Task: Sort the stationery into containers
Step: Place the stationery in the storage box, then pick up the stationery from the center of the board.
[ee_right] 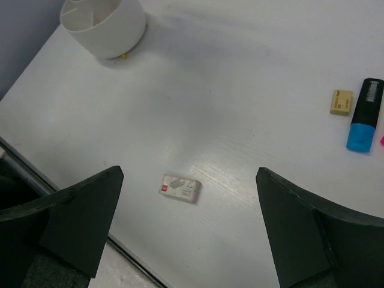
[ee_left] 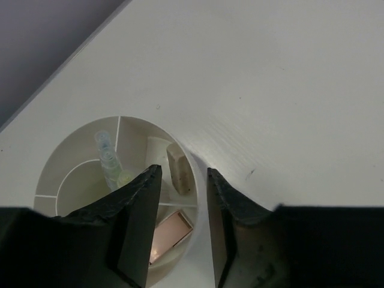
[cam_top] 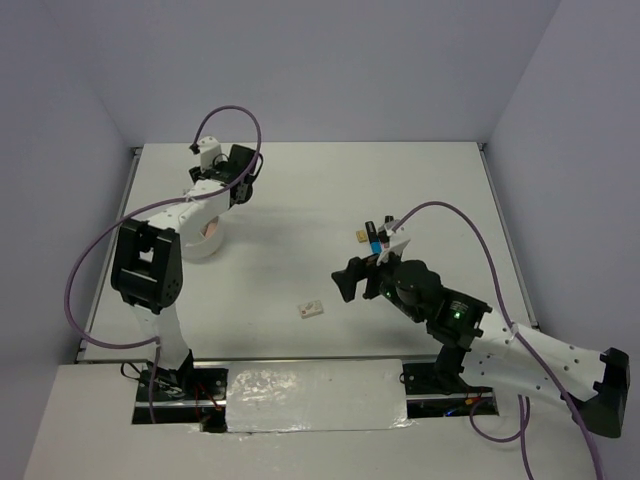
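The round white tub [ee_left: 45,177] shows under my left gripper [ee_left: 183,173]. Its compartments hold a yellow-green pen [ee_left: 111,162], a tan eraser [ee_left: 179,169] and a pink eraser [ee_left: 171,234]. The left jaws stand partly apart over the tub's near rim with nothing between them; the pink eraser lies below them. My right gripper [ee_right: 189,174] hangs wide open above a small white block with a red mark [ee_right: 180,188] on the table [cam_top: 311,309]. A tan eraser [ee_right: 341,102] and a blue black-capped highlighter [ee_right: 365,115] lie to its right.
In the top view the tub [cam_top: 205,243] stands at the left under the left arm. The tan eraser [cam_top: 359,234] and blue highlighter [cam_top: 375,240] lie near the right wrist. A pink tip [ee_right: 381,141] shows at the right wrist view's edge. The table's near edge runs just below the white block.
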`<action>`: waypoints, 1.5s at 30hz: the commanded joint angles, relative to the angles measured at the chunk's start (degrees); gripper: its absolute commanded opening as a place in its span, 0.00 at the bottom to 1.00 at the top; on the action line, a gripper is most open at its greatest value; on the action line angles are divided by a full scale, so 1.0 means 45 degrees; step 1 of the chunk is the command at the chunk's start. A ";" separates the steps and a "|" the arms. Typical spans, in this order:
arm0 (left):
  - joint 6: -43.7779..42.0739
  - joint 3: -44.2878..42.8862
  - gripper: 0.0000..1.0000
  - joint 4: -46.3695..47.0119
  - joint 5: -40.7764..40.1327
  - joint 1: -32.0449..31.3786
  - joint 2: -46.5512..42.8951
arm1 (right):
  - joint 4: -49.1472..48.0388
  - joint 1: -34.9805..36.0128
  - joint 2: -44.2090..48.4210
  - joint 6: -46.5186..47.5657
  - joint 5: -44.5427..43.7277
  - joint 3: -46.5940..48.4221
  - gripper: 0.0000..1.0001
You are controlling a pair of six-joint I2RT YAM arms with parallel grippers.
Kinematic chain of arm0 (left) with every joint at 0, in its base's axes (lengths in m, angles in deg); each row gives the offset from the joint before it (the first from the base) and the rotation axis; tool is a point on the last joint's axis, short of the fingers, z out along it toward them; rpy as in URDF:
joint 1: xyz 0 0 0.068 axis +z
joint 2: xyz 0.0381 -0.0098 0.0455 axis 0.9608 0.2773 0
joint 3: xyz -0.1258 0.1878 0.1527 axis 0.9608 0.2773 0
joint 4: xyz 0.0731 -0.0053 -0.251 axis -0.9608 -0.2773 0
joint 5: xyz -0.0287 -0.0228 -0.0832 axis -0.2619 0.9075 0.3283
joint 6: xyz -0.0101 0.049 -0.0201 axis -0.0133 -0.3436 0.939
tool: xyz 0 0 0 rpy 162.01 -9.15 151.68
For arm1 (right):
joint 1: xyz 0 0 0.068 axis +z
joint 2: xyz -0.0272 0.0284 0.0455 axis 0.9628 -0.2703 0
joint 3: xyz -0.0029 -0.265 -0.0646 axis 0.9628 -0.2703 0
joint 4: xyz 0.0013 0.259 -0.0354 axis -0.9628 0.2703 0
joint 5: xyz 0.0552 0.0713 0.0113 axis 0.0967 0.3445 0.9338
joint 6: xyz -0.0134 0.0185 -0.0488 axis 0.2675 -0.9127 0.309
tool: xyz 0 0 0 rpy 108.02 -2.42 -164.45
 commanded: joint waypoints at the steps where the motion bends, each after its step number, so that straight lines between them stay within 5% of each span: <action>1: -0.0749 -0.0996 0.51 0.0630 0.1189 0.0080 -0.0780 | -0.0149 -0.0941 -0.0971 -0.0214 0.0652 0.0335 1.00; 11: -0.1318 -0.2191 0.76 0.0903 0.6735 -0.0037 -0.1576 | 0.0709 -0.4634 -0.6295 0.0036 0.2804 0.2577 0.97; 18: -0.1278 0.0732 0.99 0.2076 1.1657 -0.0369 -0.4935 | 0.2486 -0.6158 -1.0930 0.1327 0.2648 0.5996 0.67; 22: -0.1726 0.2884 0.99 0.2018 1.3824 -0.0467 -0.8016 | 0.2918 -0.6569 -1.2612 0.1699 0.2668 0.7522 0.66; 31: -0.4148 0.5504 0.99 -0.0031 1.4142 -0.0428 -1.1969 | 0.2977 -0.6667 -1.4078 0.1953 0.2434 0.8207 0.63; 45: -0.4286 0.6774 0.99 -0.0112 1.4649 -0.0409 -1.2831 | 0.2743 -0.7116 -1.5094 0.2226 0.2590 0.8187 0.60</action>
